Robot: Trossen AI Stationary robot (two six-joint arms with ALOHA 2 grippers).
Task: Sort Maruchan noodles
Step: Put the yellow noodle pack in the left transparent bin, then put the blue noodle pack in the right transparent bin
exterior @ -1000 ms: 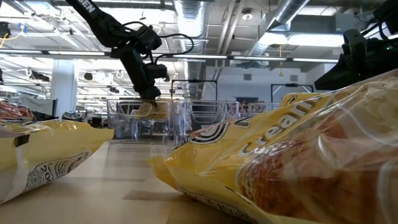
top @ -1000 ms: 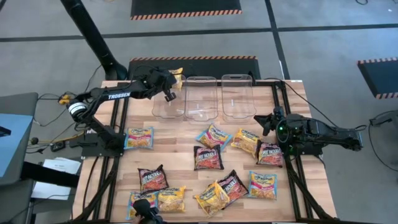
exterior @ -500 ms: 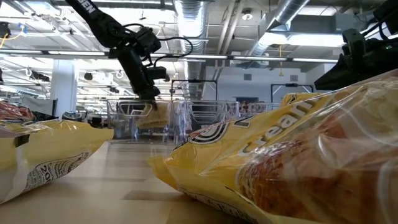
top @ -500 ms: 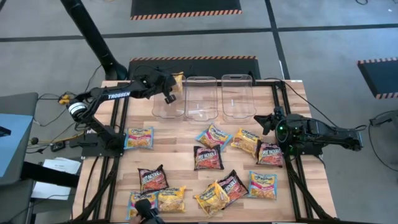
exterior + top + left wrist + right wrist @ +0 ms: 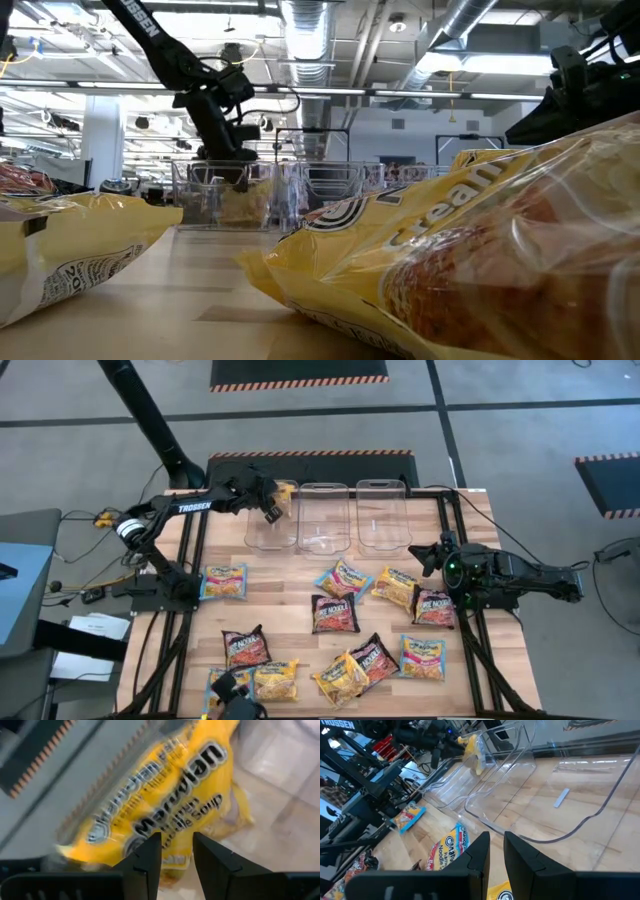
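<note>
From above, three clear bins (image 5: 325,515) are seen in a row along the far edge of the table (image 5: 290,610). The left pincer (image 5: 272,508) is held over the bin nearest the left edge, with a yellow packet (image 5: 287,491) just beyond it at that bin's far end. Whether the packet is gripped cannot be told here. The remaining packets (image 5: 345,622) are spread over the middle and near part of the table, one light blue packet (image 5: 224,582) lying by the left edge. The right pincer (image 5: 428,557) is stationed at the right edge, beside the packets there; its fingers are too small to be judged in this view.

In the low view, two large yellow packets (image 5: 470,270) fill the foreground. Behind them the bins (image 5: 270,195) are seen, with the left pincer (image 5: 230,170) at the rim of one and the yellow packet (image 5: 240,203) inside it, below the fingertips and apart from them.

In the left wrist view, the two fingers (image 5: 147,865) are seen parted by a narrow gap, nothing pinched between them. The yellow packet (image 5: 165,805), blurred, is seen just past the tips, against the bin wall.

In the right wrist view, the right fingers (image 5: 477,855) are seen slightly apart, with nothing between them. Past them lie the bins (image 5: 530,800), the yellow packet (image 5: 472,751) in the farthest one beside the left pincer (image 5: 440,751), and the blue packet (image 5: 409,816) on the table.
</note>
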